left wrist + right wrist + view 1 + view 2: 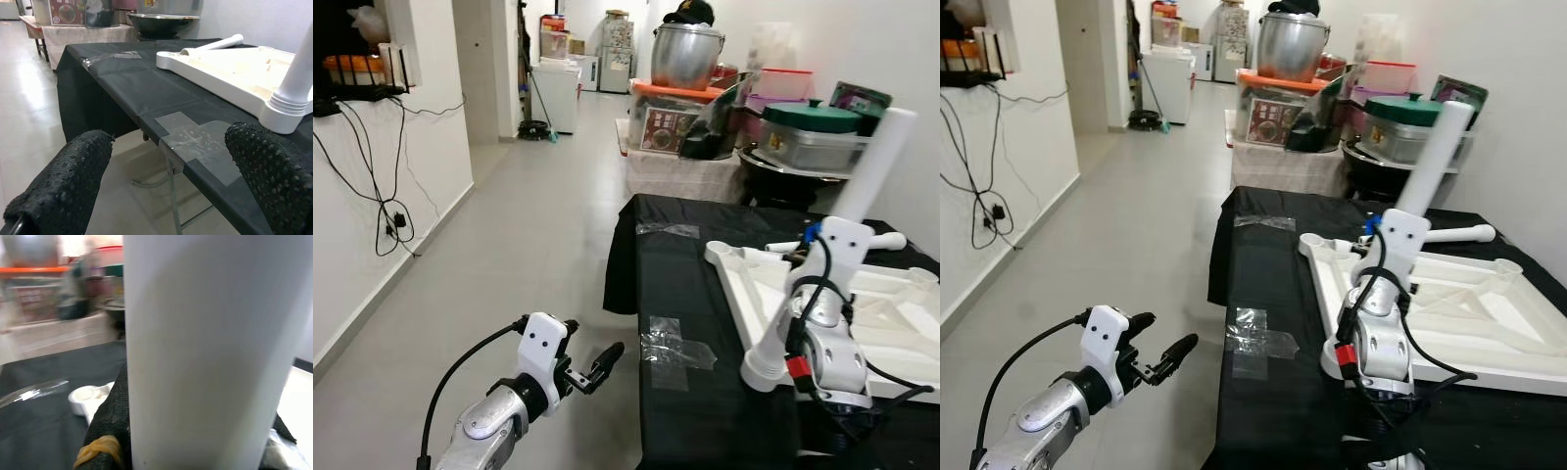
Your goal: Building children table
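Observation:
A white children's table top [901, 328] lies upside down on a black-covered table [680, 284]. A white table leg [878, 162] stands tilted, its lower end at the top's near-left corner socket [766, 370]. My right gripper [195, 431] is shut on this leg [210, 333], with a black finger [110, 426] on each side. A second white leg [889, 240] lies along the far edge of the top. My left gripper [592, 345] hovers open over the floor, left of the table and level with its near corner. Nothing is between its fingers [63, 191].
Clear tape patches [677, 348] are stuck on the black cloth. Behind the table, a low table holds a large steel pot [686, 54], bins and a green-lidded pan [813, 127]. A tiled corridor [529, 225] runs to the left, with cables [386, 211] on the wall.

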Available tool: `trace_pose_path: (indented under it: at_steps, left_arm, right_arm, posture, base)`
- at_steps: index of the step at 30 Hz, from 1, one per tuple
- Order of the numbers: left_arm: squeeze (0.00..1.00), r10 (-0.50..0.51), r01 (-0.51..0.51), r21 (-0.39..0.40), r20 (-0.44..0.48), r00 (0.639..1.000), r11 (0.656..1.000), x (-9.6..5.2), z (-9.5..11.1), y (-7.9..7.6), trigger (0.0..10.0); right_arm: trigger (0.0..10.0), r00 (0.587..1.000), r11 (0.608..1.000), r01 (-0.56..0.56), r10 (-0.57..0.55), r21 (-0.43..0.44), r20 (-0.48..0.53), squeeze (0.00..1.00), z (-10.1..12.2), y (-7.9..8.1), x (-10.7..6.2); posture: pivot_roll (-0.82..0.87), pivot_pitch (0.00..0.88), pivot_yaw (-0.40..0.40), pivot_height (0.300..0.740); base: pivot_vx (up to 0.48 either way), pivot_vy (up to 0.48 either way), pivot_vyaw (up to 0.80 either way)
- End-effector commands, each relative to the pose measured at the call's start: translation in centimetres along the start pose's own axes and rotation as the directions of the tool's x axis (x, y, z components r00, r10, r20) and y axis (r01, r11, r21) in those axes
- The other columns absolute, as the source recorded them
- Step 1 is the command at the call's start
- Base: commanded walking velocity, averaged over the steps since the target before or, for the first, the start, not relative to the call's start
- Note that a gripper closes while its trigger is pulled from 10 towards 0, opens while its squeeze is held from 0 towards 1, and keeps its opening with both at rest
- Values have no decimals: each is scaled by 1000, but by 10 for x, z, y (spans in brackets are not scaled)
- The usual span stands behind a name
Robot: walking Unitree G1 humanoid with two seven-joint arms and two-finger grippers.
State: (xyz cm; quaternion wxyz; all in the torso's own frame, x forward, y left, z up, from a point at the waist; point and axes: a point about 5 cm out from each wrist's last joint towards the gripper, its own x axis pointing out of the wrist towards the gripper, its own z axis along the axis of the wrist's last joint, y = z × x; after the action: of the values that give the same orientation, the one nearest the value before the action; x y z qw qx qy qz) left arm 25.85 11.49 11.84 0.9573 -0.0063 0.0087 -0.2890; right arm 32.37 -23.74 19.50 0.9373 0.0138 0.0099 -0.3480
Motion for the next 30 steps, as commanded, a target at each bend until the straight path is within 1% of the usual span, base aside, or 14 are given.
trace_pose_path:
  at_steps: [1, 6, 7, 8, 9, 13, 14, 15, 16, 25, 26, 27, 29, 30]
  left_arm:
    - [0, -9, 9, -9, -7, 1000, 1000, 1, -1, -2, 10000]
    - [0, -10, 10, -10, -7, 1000, 1000, 2, -1, -1, 10000]
    - [0, -10, 10, -10, -7, 1000, 1000, 2, -1, -1, 10000]
    - [0, -9, 9, -10, -7, 1000, 1000, 2, -1, -1, 10000]
    - [0, -10, 10, -11, -8, 1000, 1000, 2, -1, -1, 10000]
    - [0, -10, 10, -13, -8, 1000, 1000, 1, -1, -2, 10000]
    - [0, -11, 11, -13, -8, 1000, 1000, 1, -1, -2, 10000]
    - [0, -11, 11, -13, -8, 1000, 1000, 1, -1, -2, 10000]
    - [0, -11, 11, -13, -9, 1000, 1000, 1, -1, -2, 10000]
    - [0, -13, 13, -11, -8, 1000, 1000, 1, 0, -1, 10000]
    - [0, -12, 12, -9, -8, 1000, 1000, 1, 0, 0, 10000]
    - [0, -12, 12, -9, -8, 1000, 1000, 1, 0, 0, 10000]
    - [0, -13, 13, -6, -9, 1000, 1000, 1, 0, 0, 10000]
    - [0, -13, 13, -6, -9, 1000, 1000, 1, 0, 0, 10000]
  right_arm:
    - [0, 977, 985, 130, -147, -111, -156, 0, -44, -25, 2]
    - [0, 979, 988, 110, -126, -106, -159, 0, -44, -15, -6]
    - [3020, 985, 995, 55, -67, -79, -161, 0, -44, -7, -9]
    - [3020, 986, 998, 16, -26, -59, -162, 0, -44, -2, -11]
    - [10000, 991, 999, -32, 26, -40, -132, 1000, -41, 3, -12]
    - [10000, 992, 997, -72, 67, -40, -102, 1000, -37, 7, -12]
    - [10000, 991, 994, -106, 102, -41, -89, 675, -33, 10, -11]
    - [10000, 991, 994, -106, 102, -41, -89, 675, -33, 10, -11]
    - [10000, 989, 989, -141, 139, -34, -54, 0, -28, 13, -9]
    - [10000, 857, 855, -513, 505, 77, 97, 0, -10, 24, 6]
    - [10000, 798, 791, -602, 591, 105, 118, 0, -3, 23, 11]
    - [10000, 798, 791, -602, 591, 105, 118, 0, -3, 23, 11]
    - [10000, 618, 609, -786, 767, 105, 174, 0, 16, 24, 14]
    - [10000, 618, 609, -786, 767, 105, 174, 0, 16, 24, 14]
  posture:
    - [67, 0, -75, 740]
    - [67, 0, -74, 740]
    - [68, 0, -76, 740]
    - [68, 0, -76, 740]
    - [68, 0, -76, 740]
    - [65, 0, -74, 740]
    - [65, 0, -74, 740]
    - [65, 0, -74, 740]
    - [65, 0, -74, 740]
    - [67, 0, -75, 740]
    - [67, 0, -74, 740]
    - [67, 0, -74, 740]
    - [69, 0, -73, 740]
    - [69, 0, -73, 740]
  base:
    - [0, 0, 0]
    - [0, 0, 0]
    - [0, 0, 0]
    - [0, 0, 0]
    - [0, 0, 0]
    - [0, 0, 0]
    - [0, 0, 0]
    - [0, 0, 0]
    - [0, 0, 0]
    - [0, 0, 0]
    - [0, 0, 0]
    - [0, 0, 0]
    - [0, 0, 0]
    - [0, 0, 0]
